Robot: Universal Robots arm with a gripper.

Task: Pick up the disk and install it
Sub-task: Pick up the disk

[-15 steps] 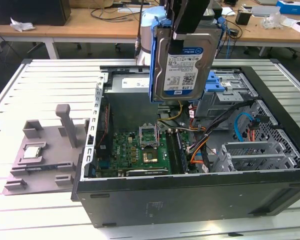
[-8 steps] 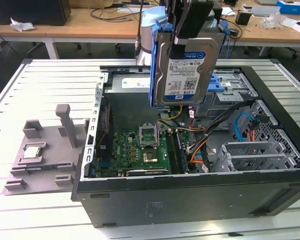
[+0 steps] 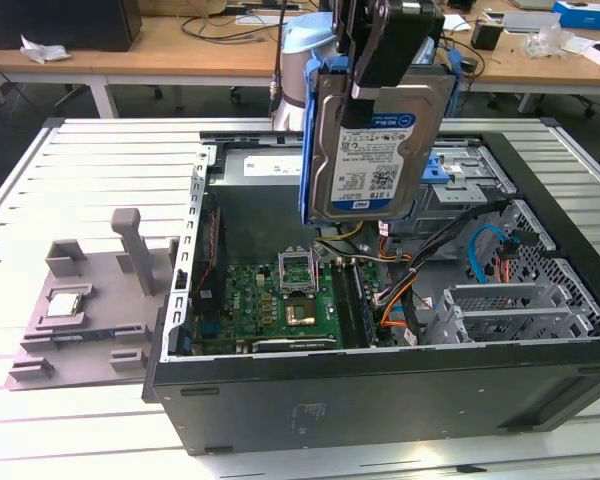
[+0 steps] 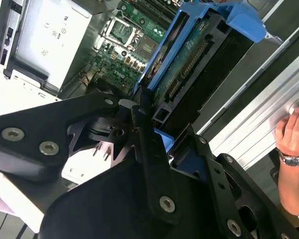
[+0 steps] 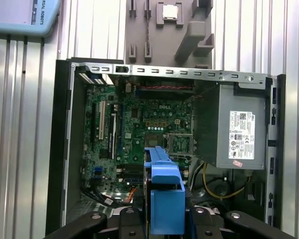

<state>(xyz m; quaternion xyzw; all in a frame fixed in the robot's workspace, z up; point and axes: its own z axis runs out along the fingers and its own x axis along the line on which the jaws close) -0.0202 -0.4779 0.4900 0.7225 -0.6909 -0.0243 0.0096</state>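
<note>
– Exterior view: where's the disk [image 3: 370, 165]?
– Upright, in the air over the open computer case [image 3: 380, 395].
– Gripper [image 3: 380, 85]?
– Clamped on the disk's top end. Case sits on the slatted table [image 3: 80, 430].

a robotics lab or workshop; an open computer case [image 3: 380, 385] lies on a ribbed metal bench [image 3: 90, 170]; beyond the case stand wooden desks [image 3: 180, 52] strewn with cables and boxes; beside the case, a grey fixture [image 3: 100, 340]

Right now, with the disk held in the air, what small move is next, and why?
Probably shift it sideways, staying high, toward the grey cage with the blue latch at the exterior view's right: the gripper holds the disk upright over the motherboard, with cables beneath.
</note>
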